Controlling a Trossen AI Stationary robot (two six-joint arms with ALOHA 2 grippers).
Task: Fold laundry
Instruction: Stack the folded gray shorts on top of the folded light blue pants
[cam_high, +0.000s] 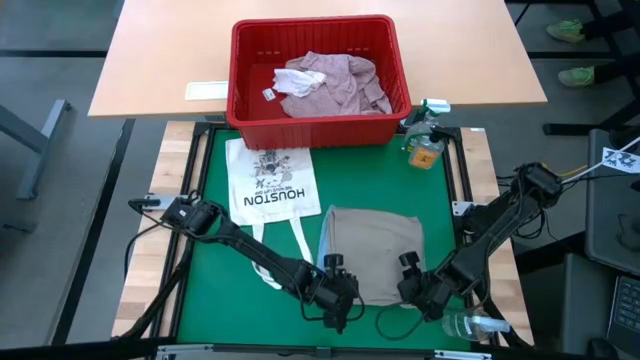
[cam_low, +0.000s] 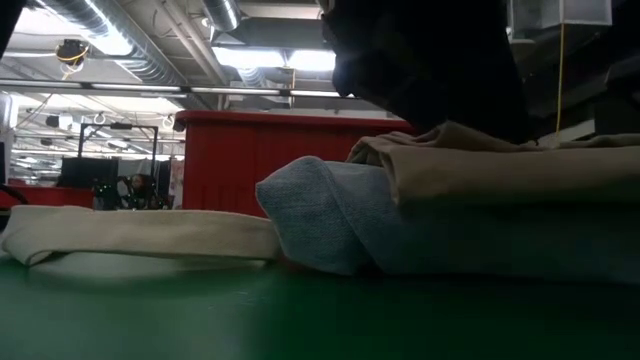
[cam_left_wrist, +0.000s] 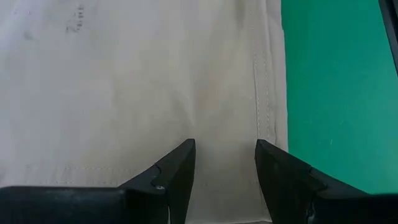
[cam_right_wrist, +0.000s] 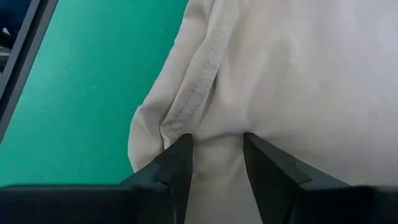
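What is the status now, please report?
Left gripper and right gripper both over the tan cloth's near edge, jaws apart, cloth between them. Pink shirt in red basket. Tote bag beside.
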